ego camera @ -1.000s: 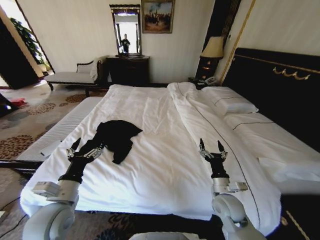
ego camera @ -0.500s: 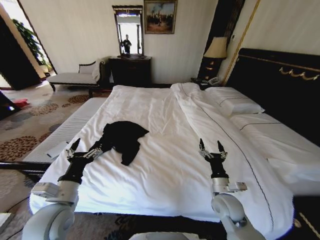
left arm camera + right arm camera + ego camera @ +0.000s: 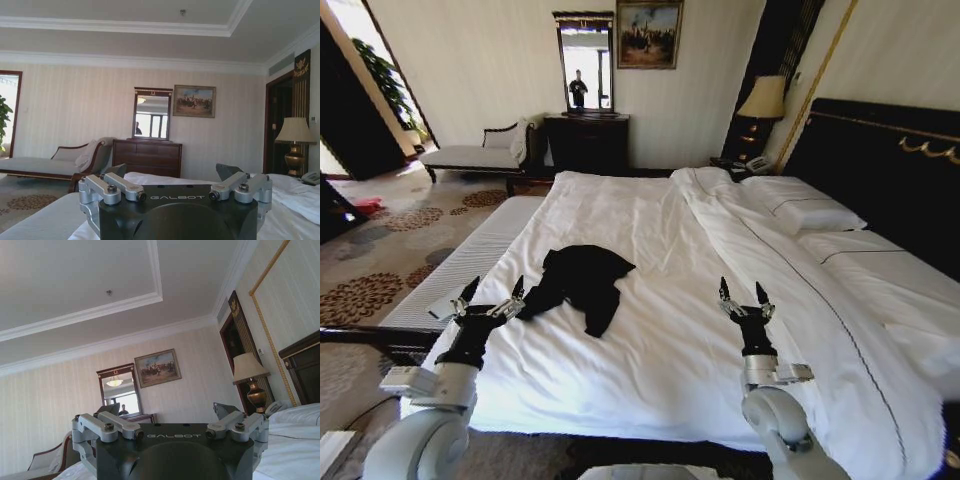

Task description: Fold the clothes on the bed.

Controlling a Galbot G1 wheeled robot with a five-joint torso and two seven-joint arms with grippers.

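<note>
On the bed (image 3: pixel 650 360), a crumpled black T-shirt (image 3: pixel 582 283) lies on the white sheet, left of the middle and nearer the foot end. Both arms reach forward from the near edge with wrists raised, fingers pointing up and toward the far wall. Just beside the shirt's near sleeve is the left gripper (image 3: pixel 492 292), fingers spread apart and holding nothing. Well to the right, the right gripper (image 3: pixel 740 291) stands above bare sheet, likewise spread and empty.
</note>
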